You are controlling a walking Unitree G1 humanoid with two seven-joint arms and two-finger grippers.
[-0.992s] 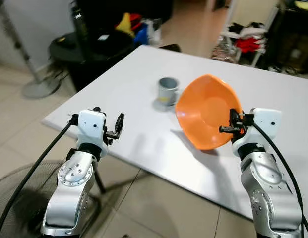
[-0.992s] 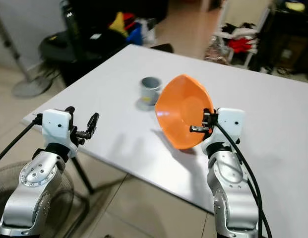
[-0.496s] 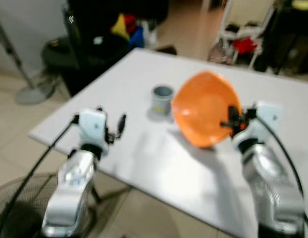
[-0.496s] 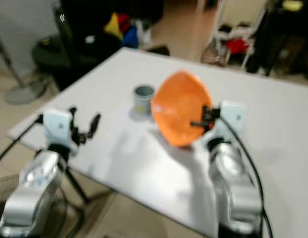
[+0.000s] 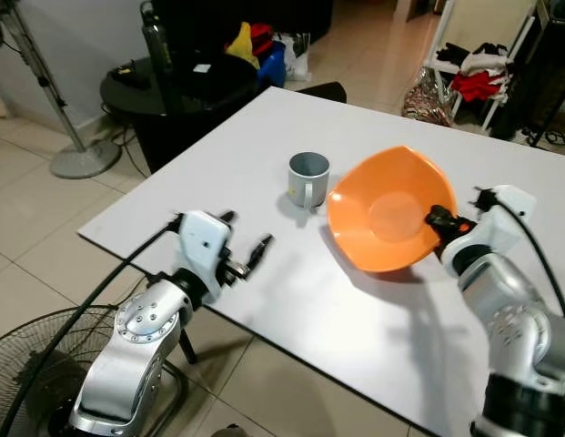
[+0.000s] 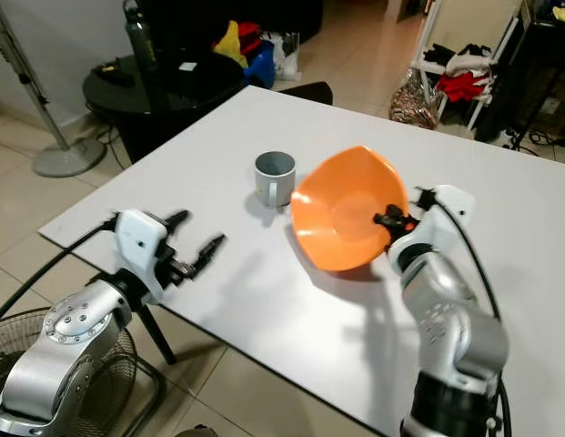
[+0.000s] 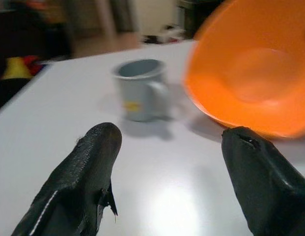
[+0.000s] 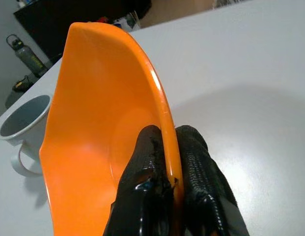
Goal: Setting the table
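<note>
Currently the right gripper (image 8: 164, 196) is pinched onto the rim of a shallow orange plastic bowl (image 5: 388, 212), one black finger (image 8: 142, 182) inside the rim, the other outside. Bowl is tilted, hollow side facing the robot and up, its lower edge down at the white rectangular table (image 5: 264, 137) top; cannot tell if it actually touches. It sits about mid-table, nearer the table's near edge than the far one.

Small grey ceramic mug (image 5: 307, 178) stands upright on the table just beside the bowl on the robot's left, handle turned toward the near edge; in the left wrist view a small yellow mark shows on its side. Mug and bowl look close but apart.

Left gripper (image 5: 243, 244) hovers over the near left part of the table, close to the near edge, fingers spread wide, gripping nothing, pointed toward mug and bowl.

Off the table's far left corner: a dark round side table (image 5: 136, 86) with a dark bottle (image 5: 153, 36) on it, a fan stand base (image 5: 85, 162) on the tiled floor. Past the far right edge a rack with red and black clothes (image 5: 482, 73). Round fan grille (image 5: 27, 373) on the floor under the left arm
</note>
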